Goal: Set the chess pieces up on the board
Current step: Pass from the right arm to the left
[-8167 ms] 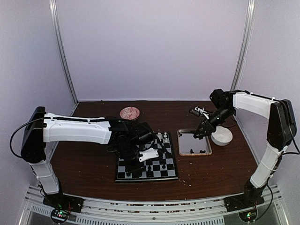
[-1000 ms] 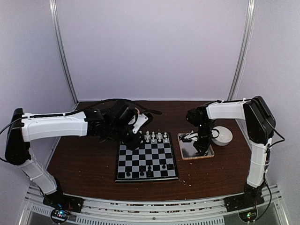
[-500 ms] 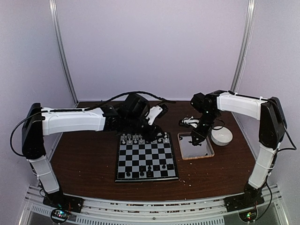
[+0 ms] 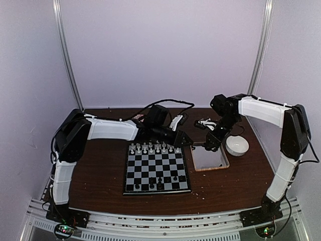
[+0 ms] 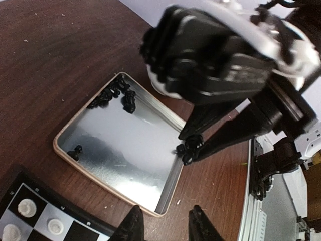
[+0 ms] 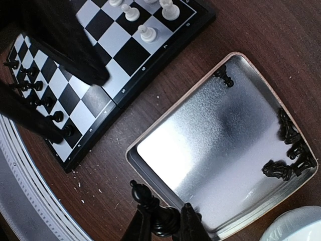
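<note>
Table: dark brown wood-grain tabletop (image 4: 95,175), with pale crumbs (image 6: 83,188) scattered on it.
Chessboard: square flat chessboard with black and silvery-grey chequered squares and a thin black rim (image 4: 157,168). It lies flat at the table's centre.
White pieces: tiny white chess figurines (image 4: 150,148) standing in a row along the chessboard's 12 o'clock edge.
Black pieces on board: several tiny black chess figurines (image 4: 150,185) standing in the rows by the 6 o'clock edge, with gaps between them.
Tray: small rectangular wooden-rimmed tray with a shiny grey metal floor (image 4: 209,159). It sits just beside the chessboard at its 3 o'clock, not touching it.
Black pieces in tray: a cluster of black figurines (image 6: 291,150) lies heaped in the 1 o'clock corner. A single black figurine (image 6: 223,75) sits in the 11 o'clock corner.
Bowl: round white bowl (image 4: 236,145), just beside the tray at its 2 o'clock.
Left gripper (image 5: 165,228): fingers spread with nothing between them. It hangs over the gap between the chessboard's 1 o'clock corner and the tray.
Right gripper (image 6: 165,216): fingers clamped on one black chess piece (image 6: 145,198), which lies crosswise between them.
Held piece, place: raised over the tray. I cannot tell over which part of it.
</note>
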Controlling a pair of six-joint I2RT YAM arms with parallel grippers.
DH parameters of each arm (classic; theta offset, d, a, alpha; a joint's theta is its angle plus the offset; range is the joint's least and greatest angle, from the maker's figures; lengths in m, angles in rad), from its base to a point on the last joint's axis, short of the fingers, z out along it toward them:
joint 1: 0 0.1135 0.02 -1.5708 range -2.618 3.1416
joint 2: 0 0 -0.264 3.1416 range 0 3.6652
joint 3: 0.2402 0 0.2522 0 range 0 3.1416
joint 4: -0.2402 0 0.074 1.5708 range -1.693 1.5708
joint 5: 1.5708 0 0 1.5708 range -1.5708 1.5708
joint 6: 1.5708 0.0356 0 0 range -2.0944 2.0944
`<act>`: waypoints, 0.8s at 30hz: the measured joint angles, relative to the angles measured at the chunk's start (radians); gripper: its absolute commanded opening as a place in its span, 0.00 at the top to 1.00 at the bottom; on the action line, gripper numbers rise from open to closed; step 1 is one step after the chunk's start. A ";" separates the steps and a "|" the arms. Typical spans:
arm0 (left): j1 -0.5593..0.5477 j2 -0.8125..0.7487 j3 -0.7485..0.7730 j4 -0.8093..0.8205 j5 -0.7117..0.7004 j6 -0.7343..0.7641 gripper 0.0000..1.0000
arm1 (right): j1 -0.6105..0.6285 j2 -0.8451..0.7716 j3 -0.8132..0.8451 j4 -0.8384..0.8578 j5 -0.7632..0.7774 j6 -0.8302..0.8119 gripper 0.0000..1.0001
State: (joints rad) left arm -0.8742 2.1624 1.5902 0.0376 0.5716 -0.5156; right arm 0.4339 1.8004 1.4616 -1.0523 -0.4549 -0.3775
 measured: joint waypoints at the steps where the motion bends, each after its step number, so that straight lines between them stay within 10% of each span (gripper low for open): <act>1: 0.000 0.029 0.031 0.002 0.015 -0.020 0.68 | 0.000 -0.004 0.000 0.002 -0.005 0.001 0.85; 24: -0.002 0.200 0.241 0.045 0.206 -0.200 0.73 | 0.000 -0.016 0.000 0.011 -0.064 0.019 0.85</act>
State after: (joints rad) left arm -0.8761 2.3623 1.8313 0.0822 0.7776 -0.7158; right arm 0.4339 1.7840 1.4616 -1.0412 -0.5190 -0.3584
